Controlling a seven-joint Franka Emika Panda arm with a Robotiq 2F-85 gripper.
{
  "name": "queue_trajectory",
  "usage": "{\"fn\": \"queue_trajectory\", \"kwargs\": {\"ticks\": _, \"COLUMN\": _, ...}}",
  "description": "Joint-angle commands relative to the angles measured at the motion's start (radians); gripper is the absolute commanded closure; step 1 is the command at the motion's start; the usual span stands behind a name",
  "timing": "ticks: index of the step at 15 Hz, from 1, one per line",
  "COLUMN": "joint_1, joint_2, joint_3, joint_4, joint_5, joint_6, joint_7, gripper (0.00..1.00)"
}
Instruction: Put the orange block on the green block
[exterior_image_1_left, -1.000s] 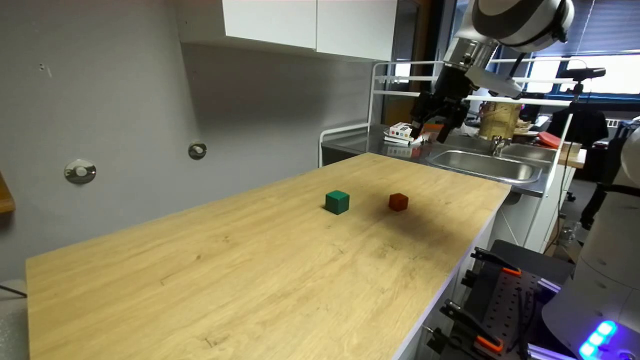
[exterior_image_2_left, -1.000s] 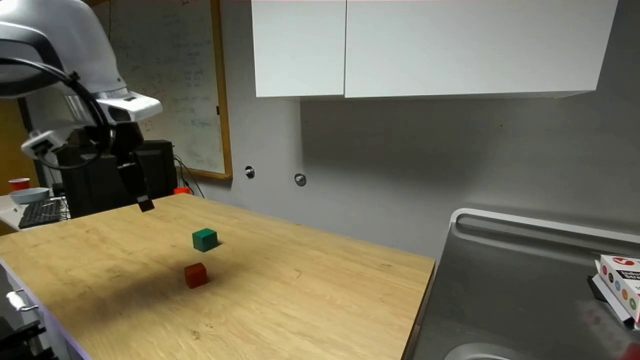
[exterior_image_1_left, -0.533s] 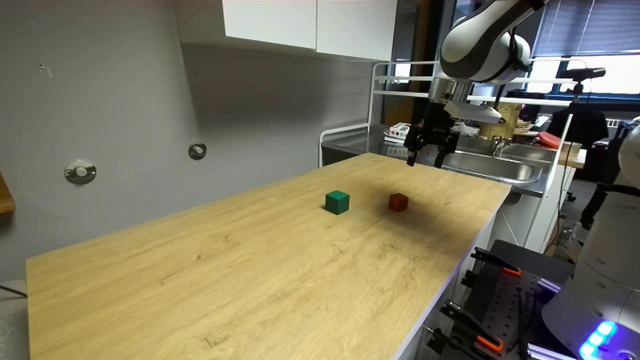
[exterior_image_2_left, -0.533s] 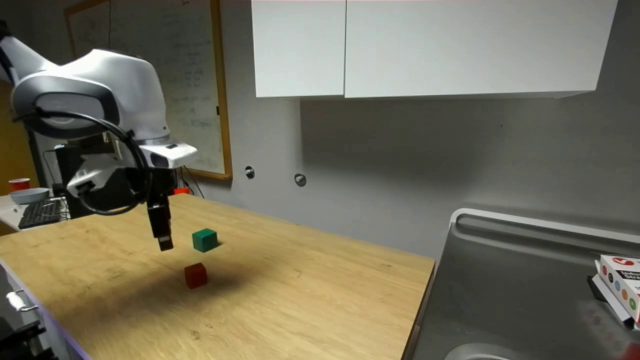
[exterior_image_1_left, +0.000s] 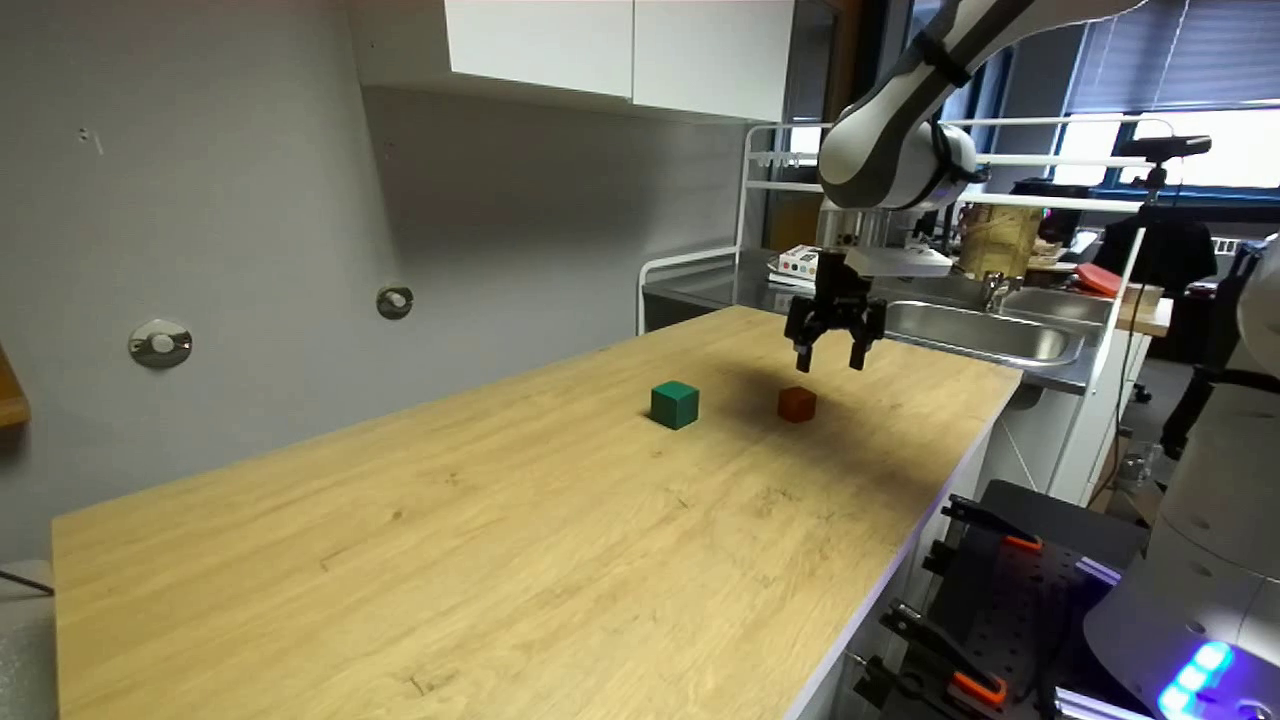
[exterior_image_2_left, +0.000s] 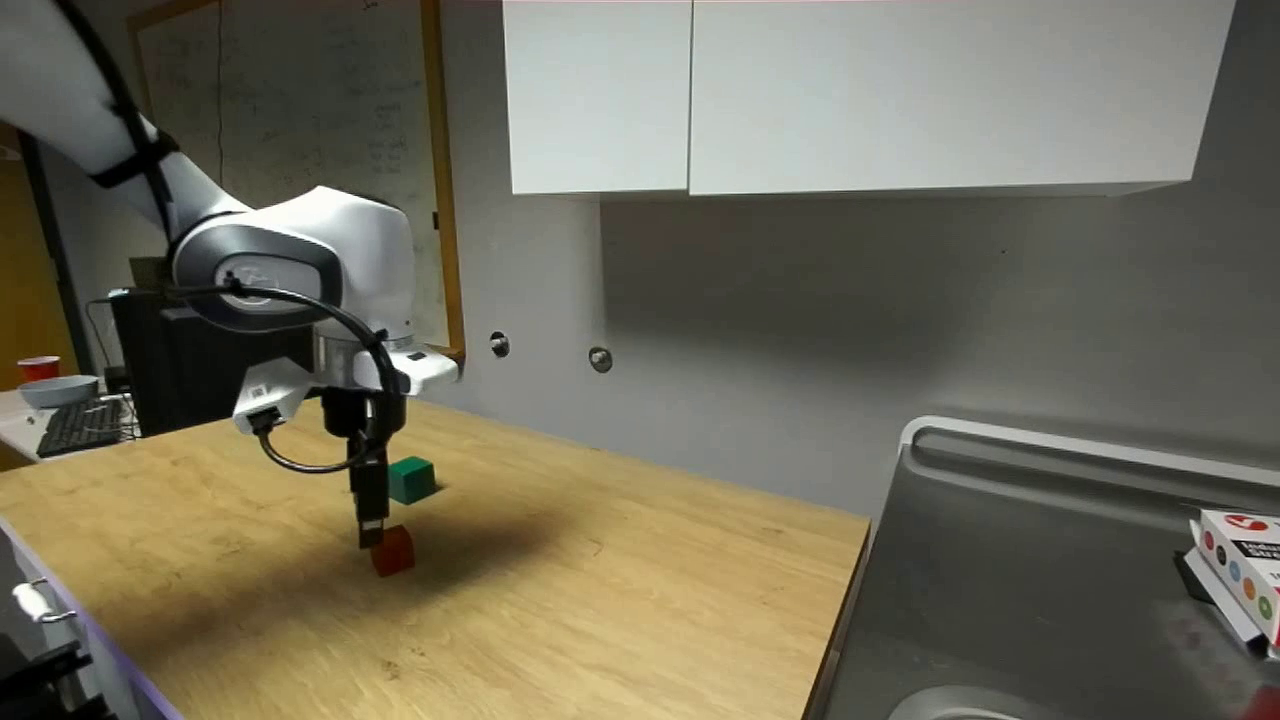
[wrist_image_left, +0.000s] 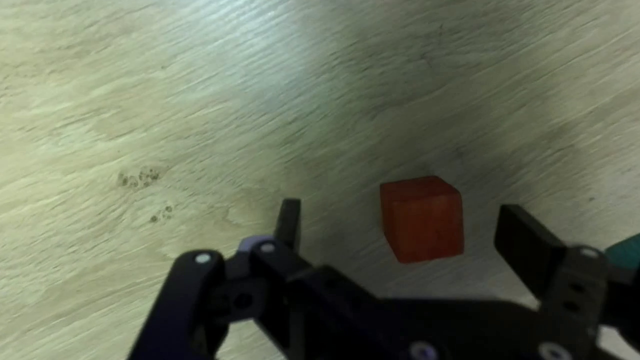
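The orange block (exterior_image_1_left: 797, 404) rests on the wooden table in both exterior views (exterior_image_2_left: 394, 552). The green block (exterior_image_1_left: 675, 405) rests a short way from it and is partly covered by the gripper in an exterior view (exterior_image_2_left: 412, 481). My gripper (exterior_image_1_left: 830, 365) is open and empty, pointing down just above the orange block; it also shows in an exterior view (exterior_image_2_left: 371, 530). In the wrist view the orange block (wrist_image_left: 425, 225) shows between the spread fingers (wrist_image_left: 399, 212), nearer the right one. Only a corner of the green block (wrist_image_left: 626, 251) shows there, at the right edge.
The wooden table (exterior_image_1_left: 450, 540) runs along a grey wall, with white cabinets (exterior_image_1_left: 710, 55) above. A metal sink (exterior_image_1_left: 975, 330) and a small white box (exterior_image_1_left: 800, 262) lie beyond the table's end. A white rack (exterior_image_1_left: 742, 200) stands there too.
My gripper has come down over the table toward the orange block and turned to point more straight down. It stays open. Both blocks have not moved.
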Motion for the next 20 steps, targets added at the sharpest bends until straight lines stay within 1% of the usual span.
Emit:
{"fn": "queue_trajectory", "kwargs": {"ticks": 1, "joint_1": 0.024, "joint_2": 0.120, "joint_3": -0.006, "joint_4": 0.114, "joint_5": -0.046, "joint_6": -0.061, "joint_7": 0.034, "gripper": 0.00}}
{"fn": "queue_trajectory", "kwargs": {"ticks": 5, "joint_1": 0.049, "joint_2": 0.229, "joint_3": -0.005, "joint_4": 0.205, "joint_5": -0.070, "joint_6": -0.109, "joint_7": 0.037, "gripper": 0.00}}
{"fn": "queue_trajectory", "kwargs": {"ticks": 6, "joint_1": 0.056, "joint_2": 0.250, "joint_3": -0.004, "joint_4": 0.221, "joint_5": -0.075, "joint_6": -0.118, "joint_7": 0.038, "gripper": 0.15}}
{"fn": "queue_trajectory", "kwargs": {"ticks": 7, "joint_1": 0.062, "joint_2": 0.268, "joint_3": -0.006, "joint_4": 0.236, "joint_5": -0.084, "joint_6": -0.125, "joint_7": 0.037, "gripper": 0.25}}
{"fn": "queue_trajectory", "kwargs": {"ticks": 9, "joint_1": 0.073, "joint_2": 0.298, "joint_3": -0.007, "joint_4": 0.263, "joint_5": -0.091, "joint_6": -0.143, "joint_7": 0.035, "gripper": 0.40}}
{"fn": "queue_trajectory", "kwargs": {"ticks": 10, "joint_1": 0.077, "joint_2": 0.312, "joint_3": -0.009, "joint_4": 0.276, "joint_5": -0.096, "joint_6": -0.151, "joint_7": 0.035, "gripper": 0.51}}
{"fn": "queue_trajectory", "kwargs": {"ticks": 14, "joint_1": 0.087, "joint_2": 0.332, "joint_3": -0.012, "joint_4": 0.313, "joint_5": -0.111, "joint_6": -0.184, "joint_7": 0.042, "gripper": 0.80}}
{"fn": "queue_trajectory", "kwargs": {"ticks": 15, "joint_1": 0.090, "joint_2": 0.330, "joint_3": -0.011, "joint_4": 0.322, "joint_5": -0.115, "joint_6": -0.194, "joint_7": 0.043, "gripper": 0.82}}
{"fn": "queue_trajectory", "kwargs": {"ticks": 20, "joint_1": 0.127, "joint_2": 0.301, "joint_3": 0.006, "joint_4": 0.397, "joint_5": -0.137, "joint_6": -0.250, "joint_7": 0.060, "gripper": 0.82}}
